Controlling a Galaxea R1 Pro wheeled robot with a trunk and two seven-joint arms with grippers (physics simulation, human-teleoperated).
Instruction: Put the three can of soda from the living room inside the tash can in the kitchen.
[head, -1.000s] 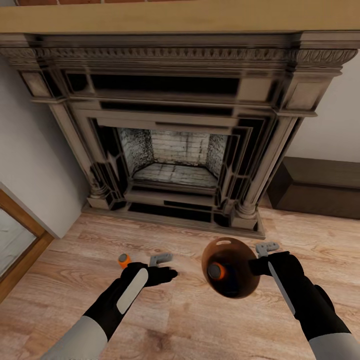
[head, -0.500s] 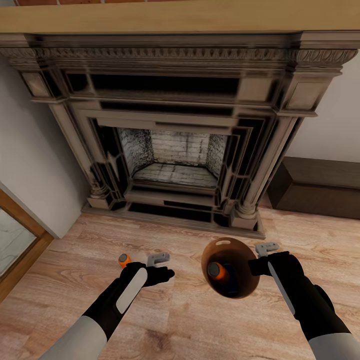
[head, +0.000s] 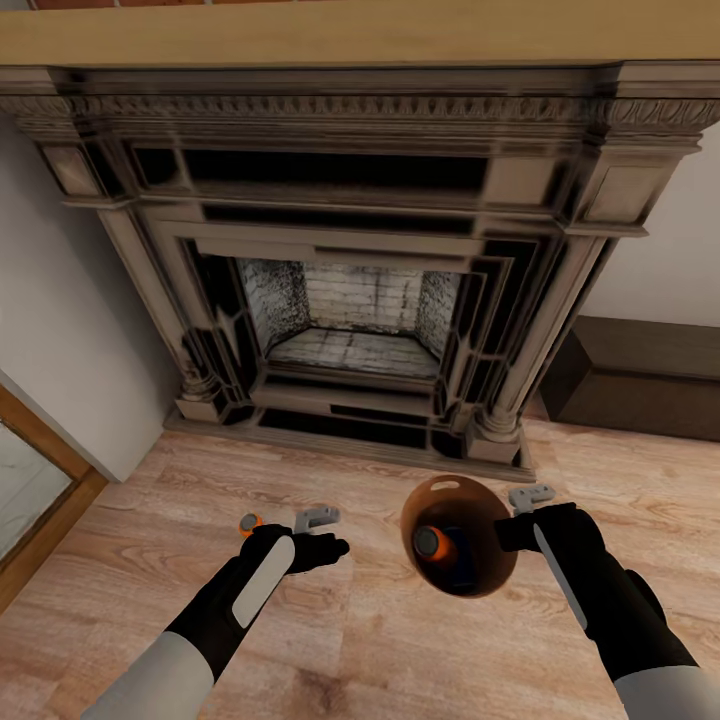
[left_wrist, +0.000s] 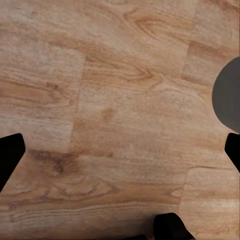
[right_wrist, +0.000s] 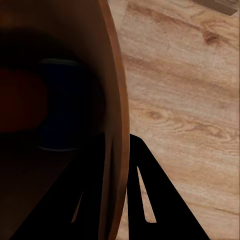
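The copper-brown tash can (head: 472, 498) hangs above the living room's plank floor, with my right gripper (head: 508, 528) shut on its rim. The right wrist view has the rim (right_wrist: 118, 100) pinched between the two black fingers (right_wrist: 146, 200). Inside the bin lie an orange can of soda (head: 432, 543) and a blue one (right_wrist: 62, 105). Another orange can of soda (head: 250, 523) stands on the floor just left of my left gripper (head: 326, 533). That gripper is open, with only floor between its fingers. The can's grey top (left_wrist: 229, 100) shows at the frame's edge in the left wrist view, outside the fingers.
A dark carved fireplace (head: 350, 300) with a stone hearth stands straight ahead under a wood mantel. A low dark brown box (head: 640, 375) sits to its right. A wood-framed glass door (head: 30, 470) is at the left. Plank floor (head: 380, 650) spreads around both arms.
My left gripper has hardly moved, beside the orange can. The whole picture has shifted a little. The right gripper still holds the bin.
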